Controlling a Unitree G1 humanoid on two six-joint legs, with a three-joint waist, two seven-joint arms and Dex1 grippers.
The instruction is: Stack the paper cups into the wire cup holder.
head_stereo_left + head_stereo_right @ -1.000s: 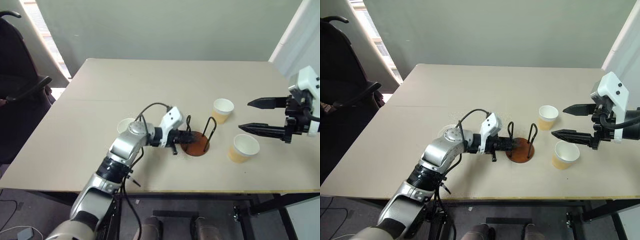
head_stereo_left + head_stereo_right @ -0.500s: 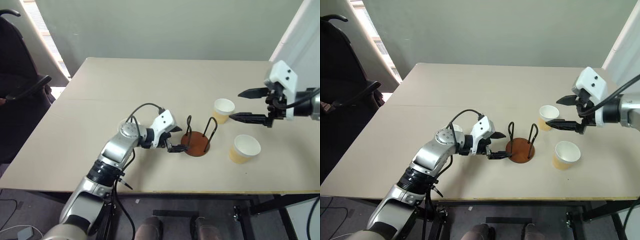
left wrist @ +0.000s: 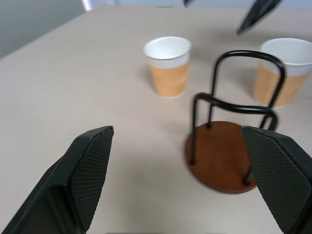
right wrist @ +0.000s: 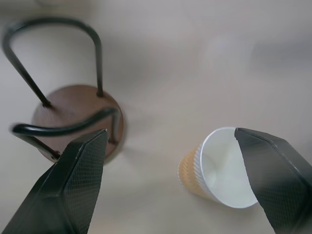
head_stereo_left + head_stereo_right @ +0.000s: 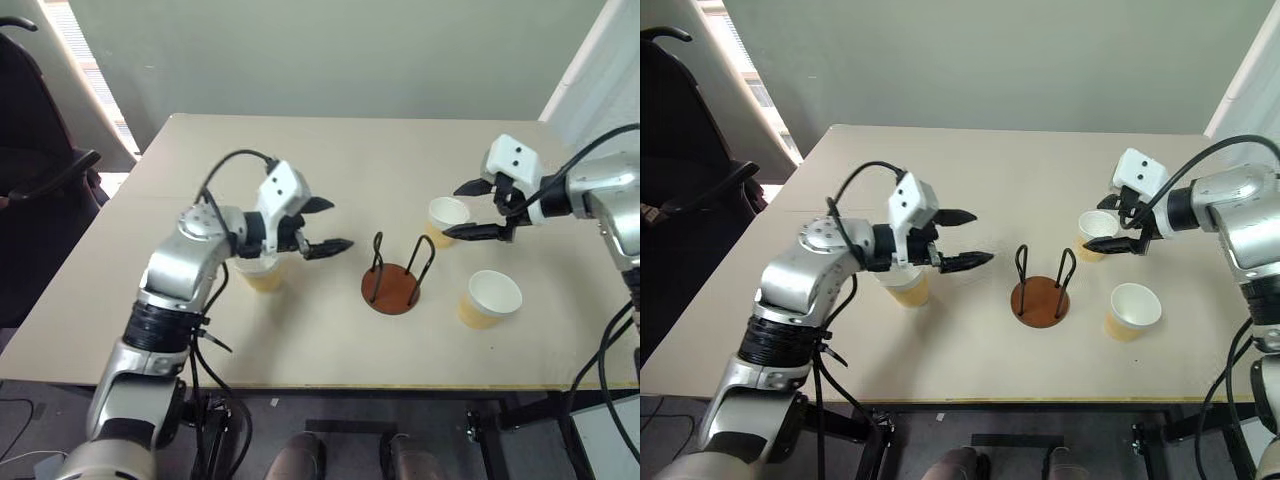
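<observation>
Both hands spread wide, empty — left hand (image 5: 325, 224) above a paper cup (image 5: 262, 274), right hand (image 5: 462, 209) flanking another cup (image 5: 444, 219); wire cup holder (image 5: 392, 285) between.

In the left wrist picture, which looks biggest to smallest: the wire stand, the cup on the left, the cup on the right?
1. wire cup holder, biggest, though nearest the camera.
2-3. left cup and right cup look alike; the picture's edge cuts off the right one, so no ranking.

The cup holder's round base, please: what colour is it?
Reddish-brown base, clearest in the left wrist view.
</observation>
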